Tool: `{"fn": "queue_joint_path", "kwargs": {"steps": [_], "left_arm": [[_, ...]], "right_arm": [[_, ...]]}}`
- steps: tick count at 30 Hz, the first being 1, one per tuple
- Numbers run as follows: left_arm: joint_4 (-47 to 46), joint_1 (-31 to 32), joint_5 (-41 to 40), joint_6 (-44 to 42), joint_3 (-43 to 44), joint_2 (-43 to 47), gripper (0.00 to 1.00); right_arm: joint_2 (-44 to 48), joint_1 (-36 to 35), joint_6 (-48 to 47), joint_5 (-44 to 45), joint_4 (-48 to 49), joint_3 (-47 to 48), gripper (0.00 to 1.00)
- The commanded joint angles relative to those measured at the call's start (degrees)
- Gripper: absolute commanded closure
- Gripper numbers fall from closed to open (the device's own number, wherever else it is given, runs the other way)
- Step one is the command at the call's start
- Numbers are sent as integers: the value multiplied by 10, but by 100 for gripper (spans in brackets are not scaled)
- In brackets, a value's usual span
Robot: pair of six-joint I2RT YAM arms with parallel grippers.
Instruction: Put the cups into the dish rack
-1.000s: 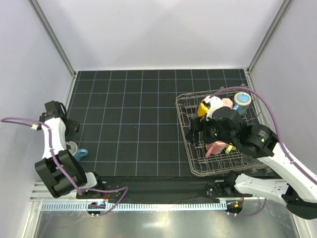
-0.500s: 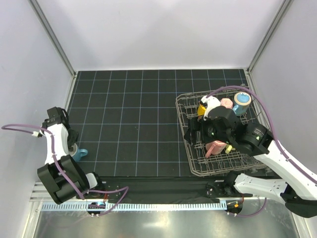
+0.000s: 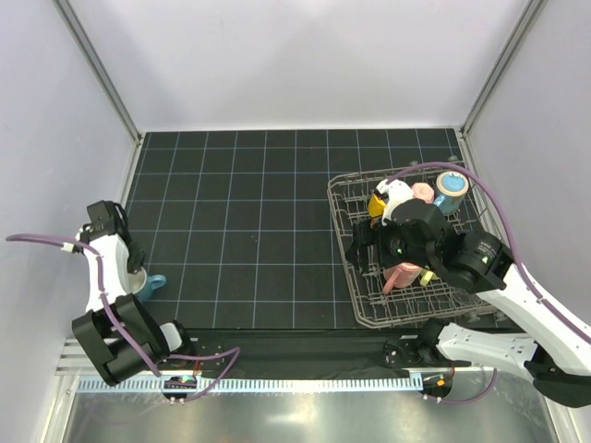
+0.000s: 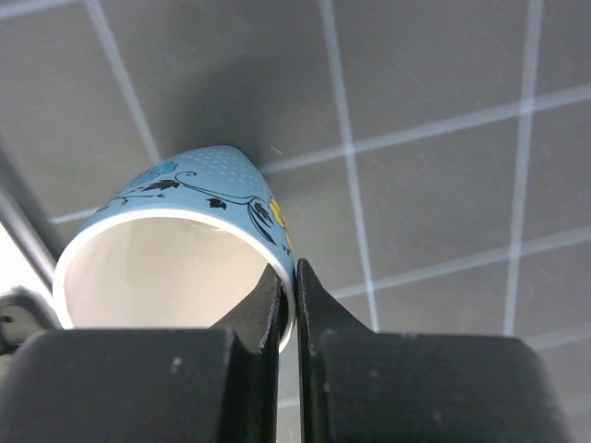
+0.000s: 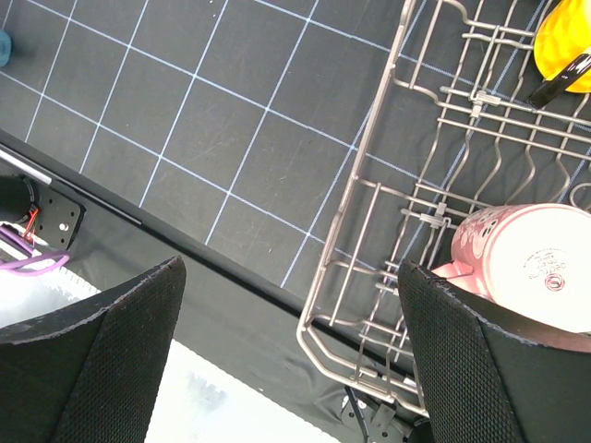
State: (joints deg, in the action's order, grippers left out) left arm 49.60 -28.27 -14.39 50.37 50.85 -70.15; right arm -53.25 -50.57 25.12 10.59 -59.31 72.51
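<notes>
Far left, near edge of the counter point(image 3: 231, 231): left claw point(image 4: 288, 277) clenched on the rim of a blue mug point(image 4: 199, 185), one finger inside its white bowl and one outside. The mug's handle points right.

Right side: right claw point(image 5: 288, 268) released, jaws wide, hanging over the near-left corner of the dish rack point(image 3: 343, 242). In the rack, a pink mug point(image 5: 531, 258) lies on its side. A yellow mug point(image 5: 565, 37) sits farther back, and a blue cup with a pale ring round its blue face at the far right.

Mug point(image 4: 199, 185) — partly behind left end effector point(image 4: 287, 277)
</notes>
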Motion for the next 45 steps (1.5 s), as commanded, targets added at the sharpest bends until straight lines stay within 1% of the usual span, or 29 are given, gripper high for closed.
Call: {"fn": "queue_joint_path", "kwargs": {"steps": [1, 2, 5, 6, 7, 9, 10, 12, 13, 15, 16, 19, 20, 22, 23, 25, 26, 28, 29, 30, 32, 33, 35, 36, 38, 39, 41, 43, 45], "left_arm": [[-35, -3, 82, -32, 11, 40, 100], [-41, -3, 103, -40, 15, 57, 100], [-74, -1, 204, -77, 29, 99, 100], [-91, -1, 241, -84, 29, 139, 100], [-129, -1, 311, -87, 25, 159, 100], [-176, 4, 374, -70, 18, 213, 99], [-210, 15, 420, -46, 20, 225, 100], [-247, 38, 470, -23, 24, 231, 99], [-273, 69, 520, 9, 25, 230, 100], [-341, 107, 557, 40, 30, 222, 100], [-388, 154, 577, 63, 31, 222, 99], [-486, 227, 585, 103, 23, 233, 99], [-566, 272, 586, 133, 12, 237, 100], [-635, 316, 590, 162, 4, 238, 100], [-685, 357, 590, 177, -2, 238, 100], [-710, 399, 584, 174, -2, 239, 100], [-726, 436, 567, 162, -6, 244, 100], [-739, 475, 538, 152, -18, 259, 99], [-755, 512, 505, 148, -26, 264, 100], [-788, 528, 492, 148, -49, 268, 100], [-826, 564, 462, 148, -72, 274, 100], [-865, 597, 438, 142, -93, 274, 100], [-901, 634, 420, 134, -111, 267, 99], [-915, 665, 405, 114, -117, 265, 99], [-924, 692, 386, 93, -120, 258, 100], [-928, 716, 373, 74, -119, 255, 100], [-933, 729, 370, 56, -114, 246, 99], [-939, 739, 365, 47, -108, 241, 100], [-947, 740, 366, 46, -105, 231, 100]], "right_arm": [[5, -3, -12, 15, 15, -3, 5], [5, -2, -13, 15, 15, -3, 5], [6, -3, -12, 16, 16, -4, 5], [6, -3, -13, 16, 17, -4, 5], [6, -2, -14, 16, 17, -4, 5], [5, -3, -15, 16, 20, -4, 5], [4, -3, -16, 16, 23, -4, 5], [3, -2, -17, 15, 25, -3, 5], [2, -2, -17, 10, 28, -2, 5], [0, -3, -20, -3, 31, 2, 5], [0, -2, -20, -7, 36, 2, 5], [3, -3, -17, -34, 50, 0, 5], [4, -3, -16, -41, 54, -1, 5], [6, -2, -11, -69, 68, -3, 5], [7, -2, -10, -79, 74, -4, 5], [10, -2, -3, -119, 89, -4, 5], [10, -3, -3, -130, 95, -4, 4], [12, -3, 9, -162, 116, -6, 2], [14, -2, 13, -171, 125, -11, 1], [18, -2, 21, -181, 146, -13, 1], [24, -2, 33, -206, 168, -27, 0], [26, -3, 38, -216, 195, -33, 0], [35, -3, 55, -238, 222, -56, 0], [37, -3, 62, -244, 247, -63, 0], [45, -3, 84, -261, 288, -88, 0], [47, -3, 91, -265, 301, -96, 0], [57, -3, 113, -272, 334, -119, 0], [68, -3, 128, -270, 348, -133, 1], [75, -3, 133, -252, 349, -138, 4]]}}
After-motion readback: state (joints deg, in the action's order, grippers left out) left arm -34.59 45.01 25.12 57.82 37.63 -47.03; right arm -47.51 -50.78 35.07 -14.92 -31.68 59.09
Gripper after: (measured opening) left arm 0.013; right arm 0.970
